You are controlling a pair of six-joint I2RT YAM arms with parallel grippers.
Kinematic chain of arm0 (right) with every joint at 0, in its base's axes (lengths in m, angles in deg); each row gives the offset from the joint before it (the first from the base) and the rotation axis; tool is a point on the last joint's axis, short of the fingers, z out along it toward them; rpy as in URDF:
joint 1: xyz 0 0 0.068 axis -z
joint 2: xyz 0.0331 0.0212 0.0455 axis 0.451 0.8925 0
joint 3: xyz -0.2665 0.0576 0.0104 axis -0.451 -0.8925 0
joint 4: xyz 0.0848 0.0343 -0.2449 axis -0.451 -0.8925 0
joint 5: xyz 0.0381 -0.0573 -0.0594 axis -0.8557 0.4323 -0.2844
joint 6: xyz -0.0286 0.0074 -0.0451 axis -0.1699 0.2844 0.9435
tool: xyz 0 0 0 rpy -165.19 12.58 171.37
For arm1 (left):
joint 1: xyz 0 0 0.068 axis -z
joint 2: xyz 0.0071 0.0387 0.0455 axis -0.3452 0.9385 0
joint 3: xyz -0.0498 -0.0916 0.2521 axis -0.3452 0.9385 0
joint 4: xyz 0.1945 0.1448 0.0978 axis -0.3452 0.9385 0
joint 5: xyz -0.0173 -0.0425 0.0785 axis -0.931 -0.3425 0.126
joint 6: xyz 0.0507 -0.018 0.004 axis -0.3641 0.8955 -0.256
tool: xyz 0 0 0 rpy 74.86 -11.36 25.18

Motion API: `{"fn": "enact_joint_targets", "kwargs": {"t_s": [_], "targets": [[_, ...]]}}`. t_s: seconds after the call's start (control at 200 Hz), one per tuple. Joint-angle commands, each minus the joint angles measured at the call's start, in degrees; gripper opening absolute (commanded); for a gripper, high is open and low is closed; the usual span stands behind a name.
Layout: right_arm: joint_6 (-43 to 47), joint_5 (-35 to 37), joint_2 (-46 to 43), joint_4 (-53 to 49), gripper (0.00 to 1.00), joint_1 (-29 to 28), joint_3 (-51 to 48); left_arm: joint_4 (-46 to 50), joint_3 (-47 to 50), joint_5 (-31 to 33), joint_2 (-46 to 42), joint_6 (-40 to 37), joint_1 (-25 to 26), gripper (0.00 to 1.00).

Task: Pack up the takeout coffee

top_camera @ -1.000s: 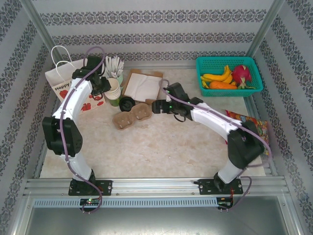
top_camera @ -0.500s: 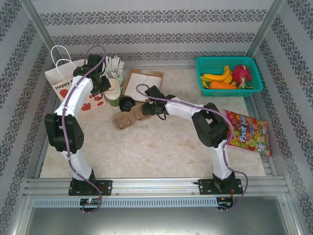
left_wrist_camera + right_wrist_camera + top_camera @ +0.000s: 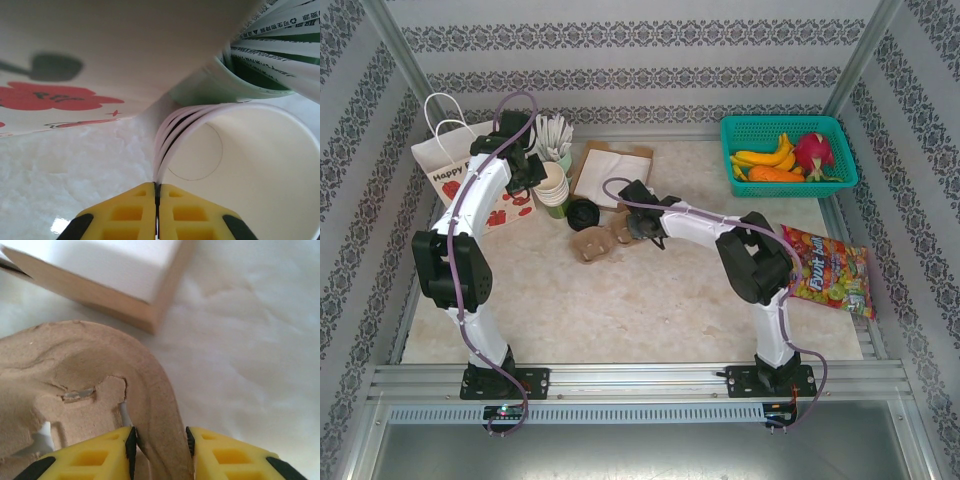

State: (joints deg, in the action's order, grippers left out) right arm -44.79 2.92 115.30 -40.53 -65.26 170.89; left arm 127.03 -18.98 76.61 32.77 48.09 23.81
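A stack of round black cup lids lies left of mid-table. To its right lies a brown pulp cup carrier [image 3: 595, 243]. My right gripper [image 3: 638, 225] is part open around the carrier's right rim; in the right wrist view, both pads of the gripper [image 3: 160, 440] are on either side of the thick rim of the carrier [image 3: 75, 370]. My left gripper [image 3: 535, 178] is at the stack of cream-white cups [image 3: 552, 183]. In the left wrist view the gripper [image 3: 157, 186] is shut on the nested rims of that stack [image 3: 250, 160].
A white paper bag [image 3: 455, 165] with red flowers lies at the back left, close behind the left gripper. A mint-green cup [image 3: 560, 150] holds white sticks. A brown-backed napkin pile [image 3: 613, 172], a teal fruit basket [image 3: 828, 128] and a candy bag [image 3: 825, 270] lie farther right.
My right gripper moved left to the carrier, closed partway around its rim and shifted it slightly right. My left gripper closed on the cup rims.
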Motion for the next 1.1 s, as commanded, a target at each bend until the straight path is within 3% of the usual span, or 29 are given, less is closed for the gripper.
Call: {"fn": "enact_joint_targets", "kwargs": {"t_s": [0.0,0.325,0.56,0.819,0.919,1.094], "targets": [[-0.2,5.9,-5.6,-4.0,0.33,0.7,-4.0,4.2,-0.5,-1.1,0.7,-1.0,-0.7,0.06],[-3.0,8.5,-16.8,-5.5,0.38,3.7,-14.6,5.3,-0.8,-4.9,-0.8,-1.4,-0.7,0.0],[-4.9,7.6,-22.5,-5.6,0.62,3.2,-13.1,7.8,-1.5,-7.6,-2.6,-1.7,-0.7,0.0],[-2.6,6.7,-22.0,-5.7,0.69,1.0,-7.2,9.3,-1.2,-6.9,-1.2,-2.5,-0.9,0.0],[-2.3,6.4,-21.2,-5.9,0.7,0.3,-6.1,8.5,-0.9,-7.1,-0.8,-2.2,-0.9,0.14],[-2.6,6.3,-20.6,-6.0,0.7,-0.4,-6.1,8.0,-0.7,-6.9,-0.8,-2.7,-0.9,0.16]]}}
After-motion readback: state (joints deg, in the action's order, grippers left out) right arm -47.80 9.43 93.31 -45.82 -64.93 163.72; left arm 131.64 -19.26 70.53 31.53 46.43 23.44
